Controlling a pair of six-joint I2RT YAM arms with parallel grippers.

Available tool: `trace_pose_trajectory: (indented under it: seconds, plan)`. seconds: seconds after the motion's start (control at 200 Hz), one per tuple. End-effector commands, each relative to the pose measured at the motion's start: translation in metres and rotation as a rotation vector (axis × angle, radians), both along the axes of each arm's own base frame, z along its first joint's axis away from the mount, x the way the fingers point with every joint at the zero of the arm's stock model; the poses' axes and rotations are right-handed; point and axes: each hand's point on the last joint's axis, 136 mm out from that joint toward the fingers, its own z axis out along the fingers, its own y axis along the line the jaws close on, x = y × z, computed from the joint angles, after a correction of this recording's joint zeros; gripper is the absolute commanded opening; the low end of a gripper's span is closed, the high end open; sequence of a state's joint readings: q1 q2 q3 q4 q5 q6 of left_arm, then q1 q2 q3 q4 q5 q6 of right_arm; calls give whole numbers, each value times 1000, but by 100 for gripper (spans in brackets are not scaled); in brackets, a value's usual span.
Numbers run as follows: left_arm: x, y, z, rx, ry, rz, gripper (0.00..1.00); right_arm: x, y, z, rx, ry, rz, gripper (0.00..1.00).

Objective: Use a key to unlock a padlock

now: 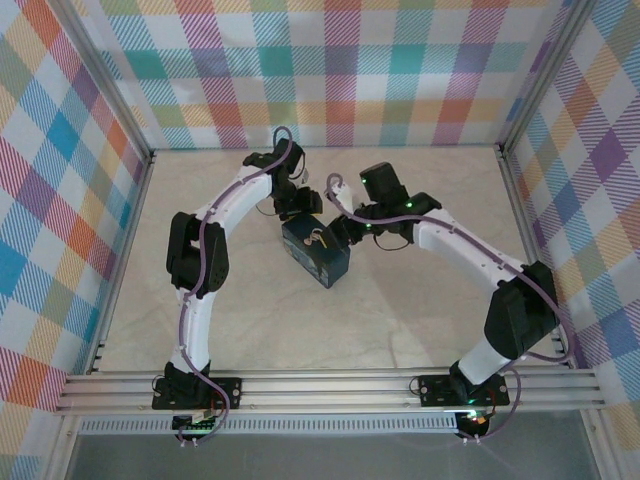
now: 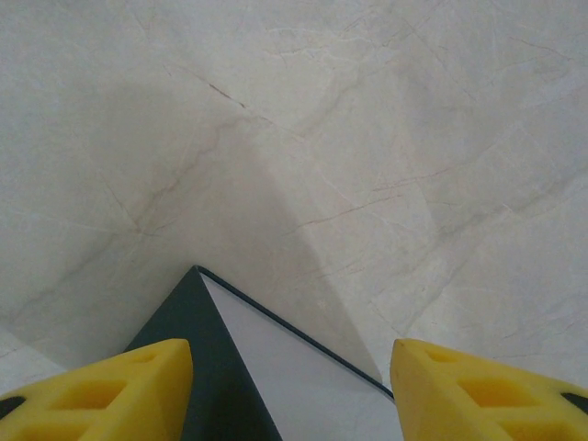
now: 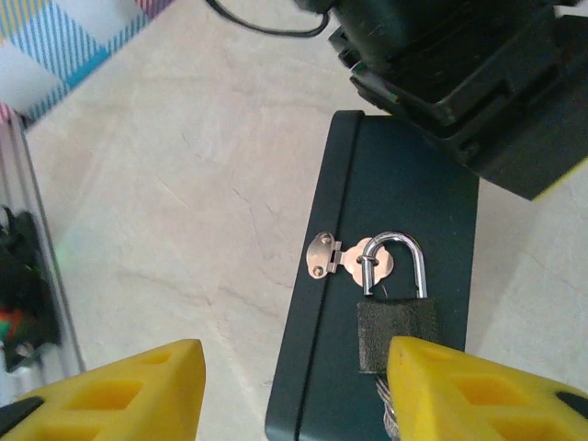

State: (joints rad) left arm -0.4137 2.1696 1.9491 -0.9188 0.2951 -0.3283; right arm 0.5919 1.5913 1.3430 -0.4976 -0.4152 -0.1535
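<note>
Desk [image 1: 400,310], pale marble pattern; both arm bases are bolted at its near rail.

Tin [image 1: 322,262]: dark, rectangular, near the desk's middle, between the two wrists. In the right wrist view its near end is cut off by the frame and its far end lies under the left arm's black wrist housing.

Padlock [image 3: 396,333]: lies flat on the tin's upper face, with the shackle threaded through the coppery hasp [image 3: 344,257] at the tin's edge. Its lower corner is hidden behind one yellow finger. Whether the shackle is latched cannot be told.

Key [image 3: 384,409]: only a thin grey ridged sliver shows, just below the padlock body, mostly covered by the same finger. Whether it is seated in the lock cannot be made out.

Right gripper [image 3: 294,367]: its fingers [image 3: 478,395] stand roughly half apart with nothing clamped between them. One finger hangs over the bare desk. The other overlaps the padlock's corner, but contact cannot be told.

Left gripper [image 2: 292,367]: farther back, at the tin's far end. Its fingers [image 2: 101,390] are about half apart, straddling a corner of the tin, and each meets the tin at the bottom of the frame, so it grips the tin. The fingertips are cut off by the frame.

Plaid walls [image 1: 340,60] enclose the far side.
</note>
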Motion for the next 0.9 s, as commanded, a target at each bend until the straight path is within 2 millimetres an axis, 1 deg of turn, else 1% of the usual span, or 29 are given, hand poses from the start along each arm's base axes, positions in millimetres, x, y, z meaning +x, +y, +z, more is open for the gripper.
trace_pose_trajectory:
  seconds: [0.0,0.095,0.21,0.46,0.655,0.715,0.895]
  plan:
    - [-4,-1,20,-40,16,11,59,11,-5,-21,-113,-136,62,56]
    - [-5,-1,19,-40,22,12,59,18,-1,-29,-149,-187,85,56]
    - [-5,0,17,-35,26,14,59,21,3,-38,-158,-207,116,54]
    - [-6,0,19,-38,26,13,59,18,8,-51,-157,-199,168,55]
    - [-6,0,18,-40,28,14,59,17,9,-66,-175,-174,180,53]
    - [-5,1,18,-41,25,13,59,17,9,-69,-177,-172,181,51]
    - [-6,1,17,-40,28,15,59,13,9,-72,-176,-162,188,37]
